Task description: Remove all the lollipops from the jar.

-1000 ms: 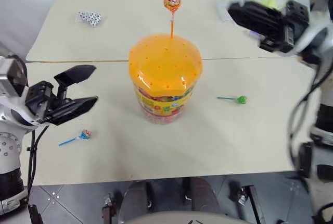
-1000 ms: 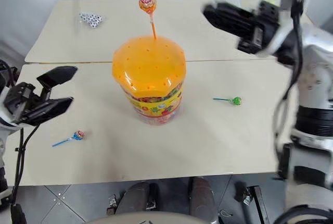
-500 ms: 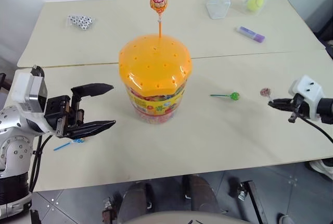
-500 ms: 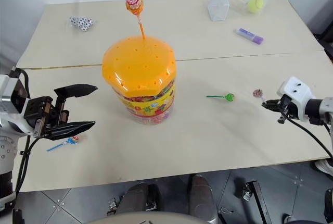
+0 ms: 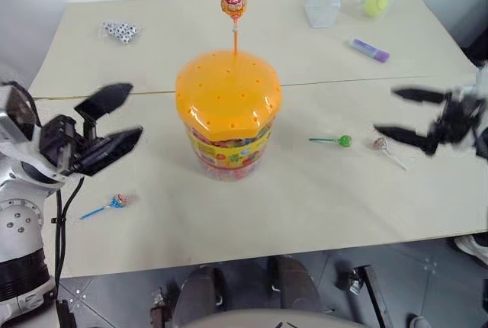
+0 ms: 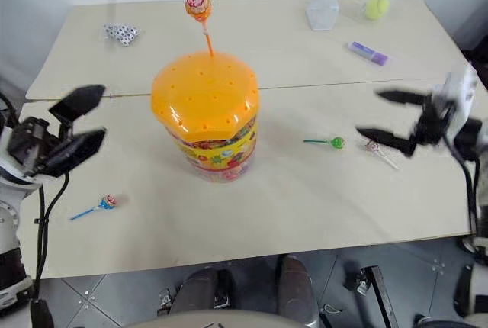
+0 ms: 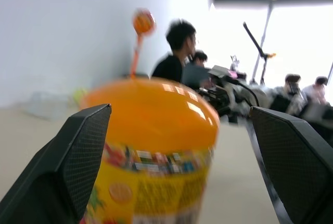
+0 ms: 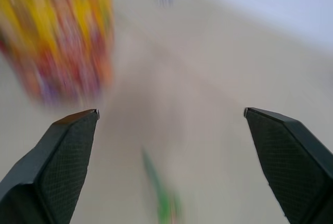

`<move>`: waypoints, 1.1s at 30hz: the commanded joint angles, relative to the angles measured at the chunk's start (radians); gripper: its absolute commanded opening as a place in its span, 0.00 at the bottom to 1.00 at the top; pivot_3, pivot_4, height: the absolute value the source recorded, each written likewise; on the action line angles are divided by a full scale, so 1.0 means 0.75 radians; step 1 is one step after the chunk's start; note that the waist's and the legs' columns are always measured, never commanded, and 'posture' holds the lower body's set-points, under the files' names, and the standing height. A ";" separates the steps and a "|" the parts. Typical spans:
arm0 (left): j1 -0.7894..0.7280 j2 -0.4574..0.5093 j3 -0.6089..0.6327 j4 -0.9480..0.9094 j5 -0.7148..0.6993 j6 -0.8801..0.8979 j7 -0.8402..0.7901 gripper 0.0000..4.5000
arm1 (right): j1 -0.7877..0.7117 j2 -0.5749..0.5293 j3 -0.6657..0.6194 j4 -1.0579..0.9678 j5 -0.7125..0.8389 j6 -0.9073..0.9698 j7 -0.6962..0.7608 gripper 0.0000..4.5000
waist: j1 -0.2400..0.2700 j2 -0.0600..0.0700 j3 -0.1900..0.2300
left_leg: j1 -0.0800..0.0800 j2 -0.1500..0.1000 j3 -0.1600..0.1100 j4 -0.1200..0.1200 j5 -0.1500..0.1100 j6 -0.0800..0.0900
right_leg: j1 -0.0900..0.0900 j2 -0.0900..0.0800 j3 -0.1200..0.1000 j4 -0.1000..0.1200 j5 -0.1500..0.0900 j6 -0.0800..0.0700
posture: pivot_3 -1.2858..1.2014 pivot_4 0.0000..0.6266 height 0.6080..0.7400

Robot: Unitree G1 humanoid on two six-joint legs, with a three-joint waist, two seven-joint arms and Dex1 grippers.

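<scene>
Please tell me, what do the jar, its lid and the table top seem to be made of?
The jar looks like clear plastic: sweets and a printed label show through its wall. Its lid seems glossy orange plastic, slightly translucent, with light reflections and small holes. The table has a matte beige top, probably laminate or painted board; the look leaves this open.

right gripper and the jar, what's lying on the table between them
In the left eye view, two lollipops lie between the open right gripper and the jar: a pink-silver one by the gripper and a green one nearer the jar.
</scene>
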 commanded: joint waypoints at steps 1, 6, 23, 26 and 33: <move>-0.018 0.008 0.060 0.024 -0.072 0.028 0.038 1.00 | -0.151 0.100 0.035 -0.193 0.177 0.223 -0.153 1.00 | 0.005 0.000 0.000 | 0.000 0.001 -0.001 0.000 0.000 -0.001 | 0.000 0.000 -0.001 0.001 0.000 0.000 | 0.52 0.24 1.00; -0.036 -0.003 0.031 0.045 -0.042 0.020 0.034 1.00 | -0.396 0.272 0.204 -0.197 0.156 0.430 -0.319 1.00 | 0.026 -0.001 0.000 | -0.006 -0.004 -0.002 0.000 -0.003 0.001 | -0.002 -0.002 -0.005 -0.001 0.000 0.000 | 0.52 0.24 1.00; -0.011 -0.060 0.000 -0.009 -0.017 -0.005 0.045 1.00 | -0.637 0.593 0.374 -0.078 -0.001 0.568 -0.468 0.51 | 0.001 -0.001 -0.001 | -0.010 -0.004 0.003 0.000 -0.003 0.000 | -0.004 -0.001 -0.012 0.002 0.001 0.002 | 0.52 0.24 1.00; -0.004 -0.060 0.003 -0.013 -0.017 -0.008 0.045 1.00 | -0.637 0.602 0.370 -0.068 -0.022 0.536 -0.460 0.31 | 0.001 -0.001 -0.001 | -0.009 -0.004 0.003 0.000 -0.003 0.000 | -0.004 -0.001 -0.012 0.002 0.001 0.002 | 0.52 0.24 1.00; -0.019 -0.063 -0.005 -0.002 0.000 -0.042 0.017 1.00 | -0.644 0.631 0.262 0.001 0.005 0.366 -0.359 0.01 | 0.001 -0.002 -0.001 | -0.010 -0.004 0.003 0.000 -0.003 0.000 | -0.004 -0.001 -0.012 0.002 0.001 0.002 | 0.52 0.24 1.00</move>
